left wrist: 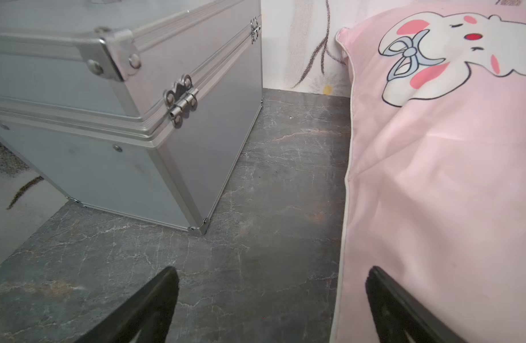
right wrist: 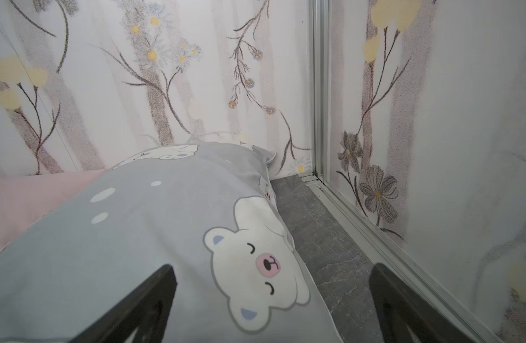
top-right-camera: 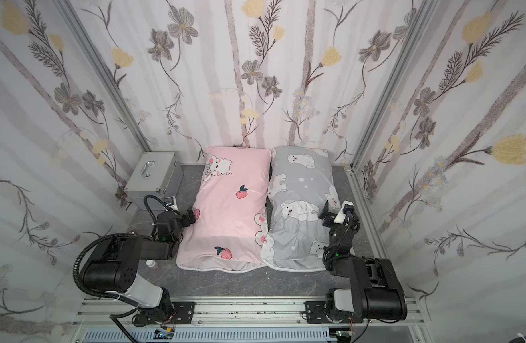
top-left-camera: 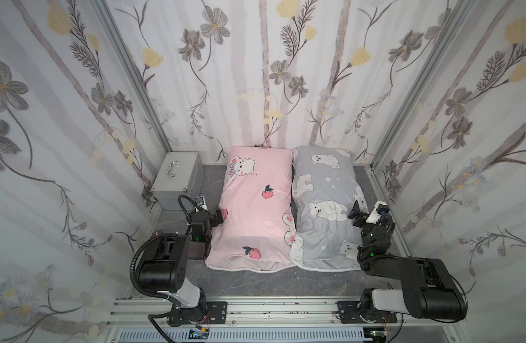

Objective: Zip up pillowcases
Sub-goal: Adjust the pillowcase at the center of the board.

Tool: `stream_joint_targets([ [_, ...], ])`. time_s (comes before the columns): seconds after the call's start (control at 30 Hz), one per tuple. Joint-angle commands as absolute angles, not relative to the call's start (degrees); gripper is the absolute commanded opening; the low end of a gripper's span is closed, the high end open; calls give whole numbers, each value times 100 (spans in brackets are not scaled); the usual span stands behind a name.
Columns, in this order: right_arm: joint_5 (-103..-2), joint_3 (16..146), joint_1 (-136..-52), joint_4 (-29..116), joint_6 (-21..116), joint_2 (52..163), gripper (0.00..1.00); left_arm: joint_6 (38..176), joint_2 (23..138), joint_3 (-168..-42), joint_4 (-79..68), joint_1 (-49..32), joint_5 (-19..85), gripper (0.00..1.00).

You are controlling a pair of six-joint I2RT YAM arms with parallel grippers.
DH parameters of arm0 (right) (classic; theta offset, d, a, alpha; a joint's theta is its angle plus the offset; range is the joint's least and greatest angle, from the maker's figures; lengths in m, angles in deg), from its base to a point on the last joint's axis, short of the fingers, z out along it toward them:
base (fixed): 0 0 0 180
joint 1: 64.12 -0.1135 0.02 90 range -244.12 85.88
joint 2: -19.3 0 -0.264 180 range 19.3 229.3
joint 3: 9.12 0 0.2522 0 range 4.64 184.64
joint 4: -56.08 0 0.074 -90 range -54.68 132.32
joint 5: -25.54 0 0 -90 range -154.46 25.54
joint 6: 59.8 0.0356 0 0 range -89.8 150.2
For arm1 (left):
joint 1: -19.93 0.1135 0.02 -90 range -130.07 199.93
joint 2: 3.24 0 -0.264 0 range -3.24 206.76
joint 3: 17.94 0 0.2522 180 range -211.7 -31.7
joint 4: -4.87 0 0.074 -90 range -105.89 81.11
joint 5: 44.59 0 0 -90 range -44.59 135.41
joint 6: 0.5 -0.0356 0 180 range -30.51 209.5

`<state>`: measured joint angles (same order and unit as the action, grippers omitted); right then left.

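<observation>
Silver aluminium rail (top-left-camera: pixel 285 308) spans six o'clock; beyond it a bare strip of dark marbled tabletop (top-left-camera: pixel 255 282). Long pink cartoon-print pillowcase (top-left-camera: pixel 255 208) and grey polar-bear pillowcase (top-left-camera: pixel 324 193) lie touching at centre. Left gripper (top-left-camera: pixel 219 218) straddles pink's nine o'clock edge, right gripper (top-left-camera: pixel 354 212) grey's three o'clock edge, both spread wide, empty. Boxy silver metal case (top-left-camera: pixel 178 178) sits at ten o'clock.

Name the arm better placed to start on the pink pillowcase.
Left. The left gripper, open, sits at the outer edge of the pink pillowcase. The right gripper, also open, is beyond the grey pillowcase, which lies between.
</observation>
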<state>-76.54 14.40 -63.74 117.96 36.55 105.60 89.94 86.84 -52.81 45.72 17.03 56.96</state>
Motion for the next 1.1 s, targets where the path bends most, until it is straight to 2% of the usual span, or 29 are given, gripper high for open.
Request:
stream_joint_targets([
  [0.0,-7607,1472,-6377,11914,3573,10578,100,8985,8700,-5305,4623,1703,5674,100],
  [0.17,-6953,1591,-6360,11705,3385,10587,100,8985,8692,-5302,4617,1703,5674,100],
  [0.33,-6710,1633,-6278,11641,3393,10604,100,8989,8697,-5309,4589,1711,5638,100],
  [0.63,-6541,1635,-6149,11657,3499,10594,100,9082,8679,-5382,4416,1886,5250,100],
  [0.7,-6857,1579,-6162,11507,3574,10212,100,9079,8212,-5396,4068,1880,5334,100],
  [0.77,-7218,1883,-6244,9959,3693,9308,100,9115,7219,-5558,3029,1767,5714,100],
  [0.83,-6861,2504,-6301,8239,3973,8601,100,9588,6162,-5857,1966,1585,6180,100],
  [0.9,-6520,3048,-6607,6884,4255,8165,100,10378,5495,-6297,675,1287,6097,100],
  [0.97,-6488,3378,-7190,5921,4775,7938,100,10892,5193,-6548,-223,439,6192,100],
  [1.07,-6632,3588,-8322,5342,5366,7979,98,11583,5197,-6462,-798,-849,6306,100],
])
